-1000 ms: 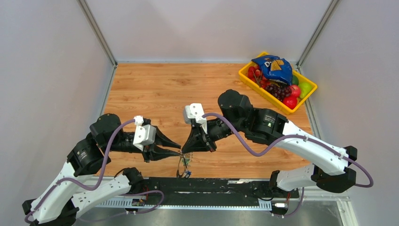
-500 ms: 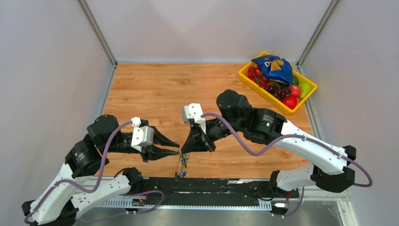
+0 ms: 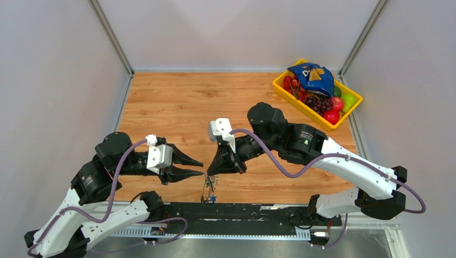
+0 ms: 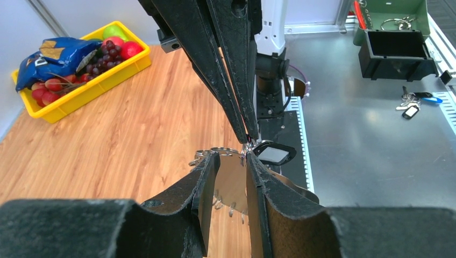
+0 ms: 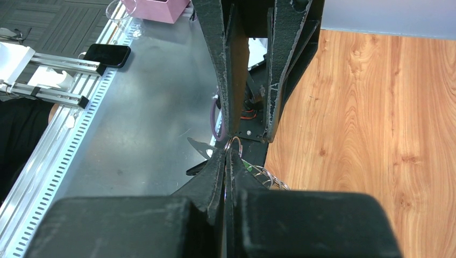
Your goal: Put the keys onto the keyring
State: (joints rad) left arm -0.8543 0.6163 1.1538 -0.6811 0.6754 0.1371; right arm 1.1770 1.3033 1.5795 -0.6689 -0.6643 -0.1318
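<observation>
My right gripper (image 3: 209, 173) is shut on the thin silver keyring (image 5: 234, 143), which pokes out past its tips high above the table's near edge. The keys (image 3: 209, 187) hang below it in a small bunch, one with a green tag (image 5: 250, 166), with small silver rings (image 5: 269, 179) beside it. In the left wrist view the ring loops (image 4: 214, 153) and a black tag with a grey window (image 4: 274, 155) show at the right gripper's tips. My left gripper (image 3: 202, 167) is open and empty, its tips facing the right gripper and just left of the keyring.
A yellow bin (image 3: 282, 86) with fruit and a blue bag stands at the table's far right. A black rail (image 3: 253, 210) runs along the near edge. Another bunch of keys (image 4: 411, 102) lies on the metal bench beyond it.
My left arm has drawn back a little to the left, so its open tips now stand slightly further from the keyring. The right gripper and the hanging keys have hardly moved.
</observation>
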